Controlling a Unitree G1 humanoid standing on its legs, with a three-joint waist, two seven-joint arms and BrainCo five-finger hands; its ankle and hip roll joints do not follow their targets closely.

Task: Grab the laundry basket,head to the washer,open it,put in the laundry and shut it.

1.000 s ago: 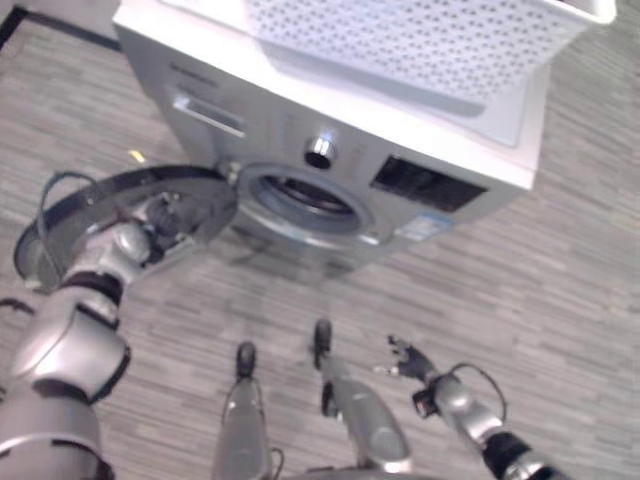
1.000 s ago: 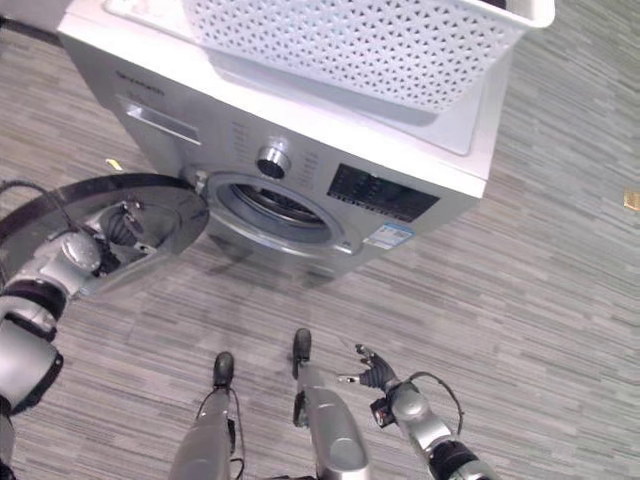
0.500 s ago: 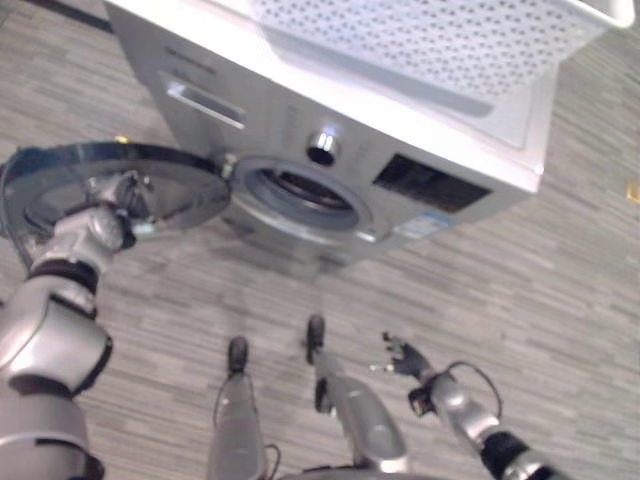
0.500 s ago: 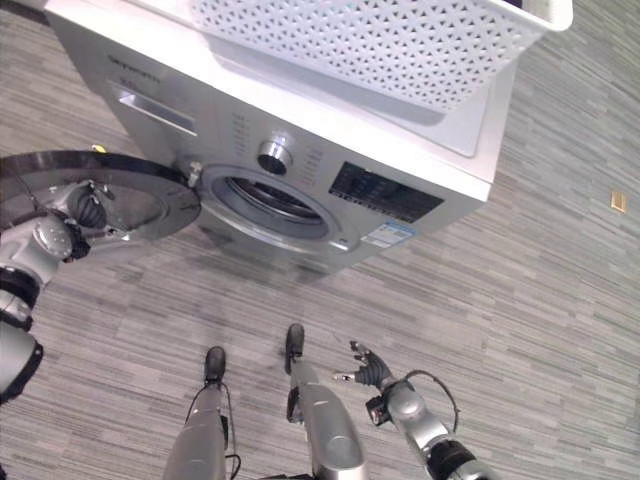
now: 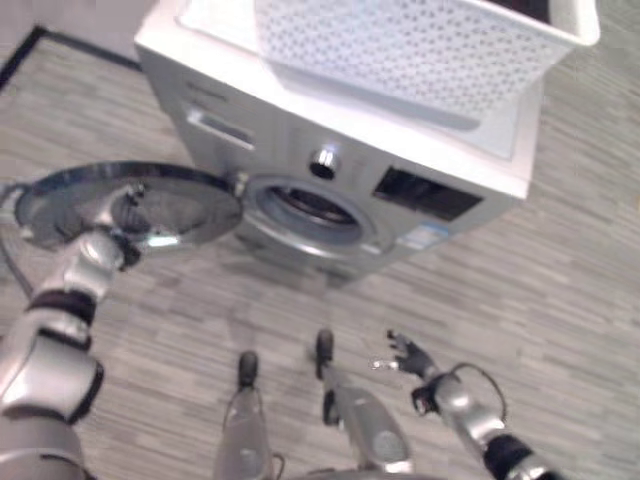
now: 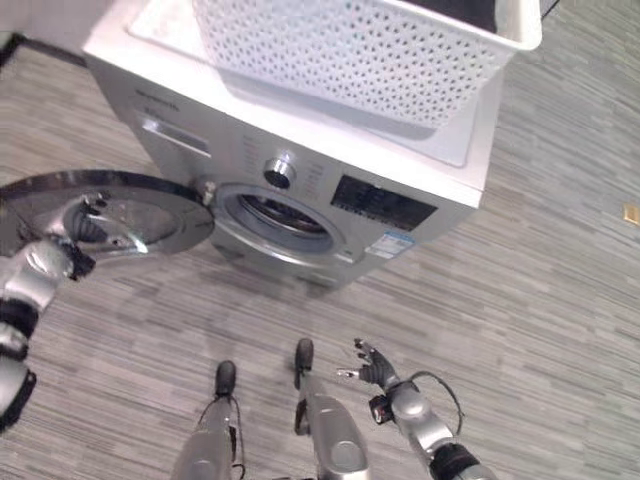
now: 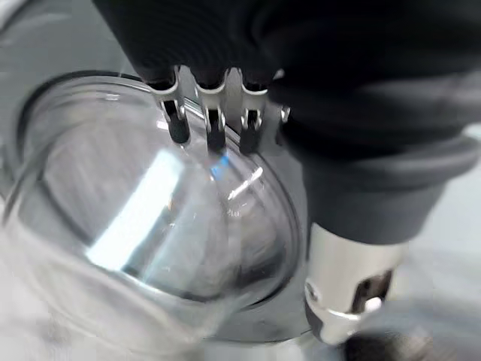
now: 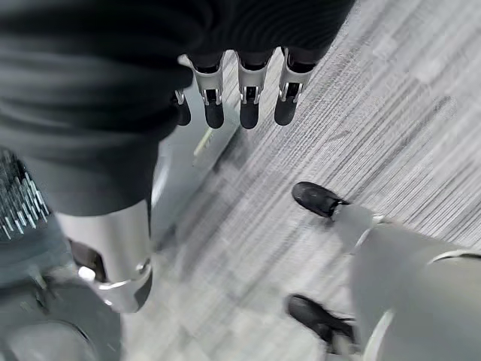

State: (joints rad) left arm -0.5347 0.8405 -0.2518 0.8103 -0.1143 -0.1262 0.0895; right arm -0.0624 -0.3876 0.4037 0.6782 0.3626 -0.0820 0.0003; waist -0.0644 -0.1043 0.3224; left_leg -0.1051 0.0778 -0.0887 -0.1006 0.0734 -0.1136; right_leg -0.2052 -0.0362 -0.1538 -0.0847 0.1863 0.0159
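Note:
The silver front-loading washer stands ahead with its round door swung wide to the left and the drum opening uncovered. My left hand rests inside the door; in the left wrist view its straight fingers lie against the domed door glass without curling round it. The white perforated laundry basket sits on top of the washer with something dark inside it. My right hand hangs open low over the floor, away from the washer, holding nothing.
Grey striped plank floor surrounds the washer. The open door juts out to the left at about drum height. A dark line runs along the floor at the far left.
The door has swung further left and wider open with my left hand on it. The camera has shifted a little. The right hand has barely moved.

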